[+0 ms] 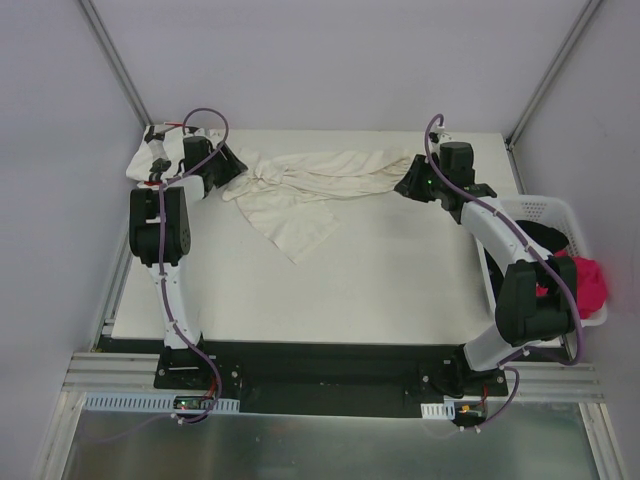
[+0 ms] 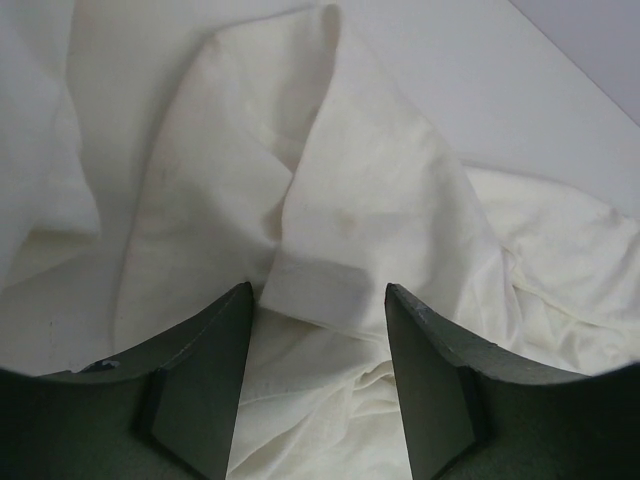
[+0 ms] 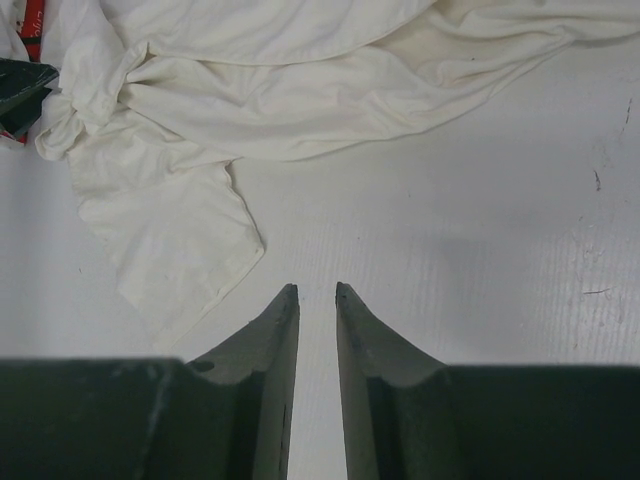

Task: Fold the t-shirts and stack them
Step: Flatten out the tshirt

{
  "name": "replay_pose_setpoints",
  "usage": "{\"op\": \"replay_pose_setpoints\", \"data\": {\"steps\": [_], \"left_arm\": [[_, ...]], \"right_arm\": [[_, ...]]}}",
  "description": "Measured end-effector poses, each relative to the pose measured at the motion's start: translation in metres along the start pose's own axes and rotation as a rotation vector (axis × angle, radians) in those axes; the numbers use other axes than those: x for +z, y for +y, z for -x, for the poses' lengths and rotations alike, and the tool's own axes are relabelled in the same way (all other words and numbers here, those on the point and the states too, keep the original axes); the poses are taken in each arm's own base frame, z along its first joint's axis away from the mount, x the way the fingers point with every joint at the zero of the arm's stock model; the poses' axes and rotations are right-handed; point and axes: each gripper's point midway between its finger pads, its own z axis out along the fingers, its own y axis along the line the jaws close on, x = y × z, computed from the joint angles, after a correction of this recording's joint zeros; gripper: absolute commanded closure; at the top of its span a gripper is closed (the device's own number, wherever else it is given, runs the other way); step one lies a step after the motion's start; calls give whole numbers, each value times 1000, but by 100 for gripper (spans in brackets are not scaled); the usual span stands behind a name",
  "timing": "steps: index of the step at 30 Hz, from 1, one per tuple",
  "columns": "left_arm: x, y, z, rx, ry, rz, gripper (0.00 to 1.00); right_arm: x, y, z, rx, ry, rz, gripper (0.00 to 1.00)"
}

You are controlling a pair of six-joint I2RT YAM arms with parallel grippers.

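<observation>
T-shirt, cream-white (image 1: pixel 300 190), plain, one item, on the far half of the white table (image 1: pixel 400 290). Entries run from the near edge to the far.

1. White perforated basket (image 1: pixel 540 206), at the table's right edge beside the right arm. It holds a red cloth (image 1: pixel 592 283).
2. Cream-white t-shirt, near part: one flat flap reaches toward the near edge and ends in a corner.
3. Cream-white t-shirt, main body: bunched into a loose rope, with its long axis running left to right between the two grippers. The knotted, crumpled mass is at the left end.
4. Right gripper (image 3: pixel 317 295): a narrow slit shows between its fingers and bare table shows through it. It grips nothing. The shirt lies ahead of the tips, apart from them in the wrist view.
5. Left gripper (image 2: pixel 315 335): jaws stand about half apart. A raised fold of the cream cloth lies between the fingers (image 2: pixel 200 380), which are not clamped on it.
6. Second white shirt (image 1: pixel 145 162), bunched at the far left corner under the left arm. It carries a red mark (image 3: pixel 35 15) too small to read.
</observation>
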Motion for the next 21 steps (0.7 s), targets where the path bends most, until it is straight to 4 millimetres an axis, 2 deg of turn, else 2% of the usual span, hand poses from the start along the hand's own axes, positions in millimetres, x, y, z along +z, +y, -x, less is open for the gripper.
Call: {"op": "replay_pose_setpoints", "data": {"steps": [6,13,21], "left_arm": [[4,-6,6,-9,-6,-20,51],[4,-10,10,-10,-10,-33,64],[4,-12,11,-14,-10,-36,91]], "right_arm": [[2,1,-1,4,4,8,79],[7,-1,-5,13,21,13,84],[9,-1,-7,19,27,13,88]]}}
